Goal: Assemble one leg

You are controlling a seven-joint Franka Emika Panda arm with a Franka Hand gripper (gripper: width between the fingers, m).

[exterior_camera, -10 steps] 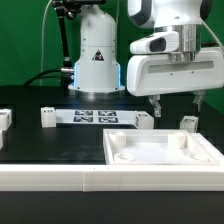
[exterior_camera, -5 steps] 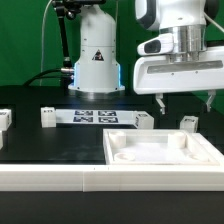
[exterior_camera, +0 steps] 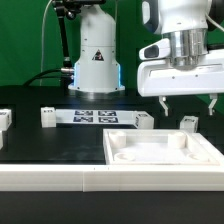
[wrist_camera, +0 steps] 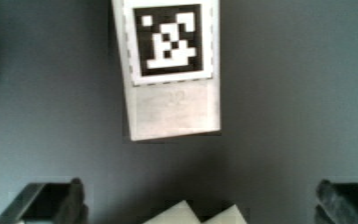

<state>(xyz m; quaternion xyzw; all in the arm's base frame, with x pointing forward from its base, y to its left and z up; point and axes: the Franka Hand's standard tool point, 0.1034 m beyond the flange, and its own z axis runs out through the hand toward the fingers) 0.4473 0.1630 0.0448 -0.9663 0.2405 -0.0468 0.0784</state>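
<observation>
My gripper (exterior_camera: pixel 189 105) hangs open and empty above the table at the exterior view's right, its fingers (exterior_camera: pixel 163 103) wide apart. A small white leg (exterior_camera: pixel 187 122) lies on the black table just below and between them, behind the large white square panel (exterior_camera: pixel 160 150). In the wrist view a leg (wrist_camera: pixel 167 70) with a black-and-white tag lies lengthwise ahead of the gripper (wrist_camera: pixel 197 205), apart from both dark fingertips (wrist_camera: pixel 51 202). More legs lie at the middle (exterior_camera: pixel 142 120) and the left (exterior_camera: pixel 47 117).
The marker board (exterior_camera: pixel 95 117) lies flat in front of the white robot base (exterior_camera: pixel 95 55). Another white part (exterior_camera: pixel 3 121) sits at the far left edge. A white pointed corner (wrist_camera: pixel 202 213) shows between the fingers in the wrist view.
My gripper has moved toward the exterior view's right, still open, and now hangs over the right-hand leg. No part has moved.
</observation>
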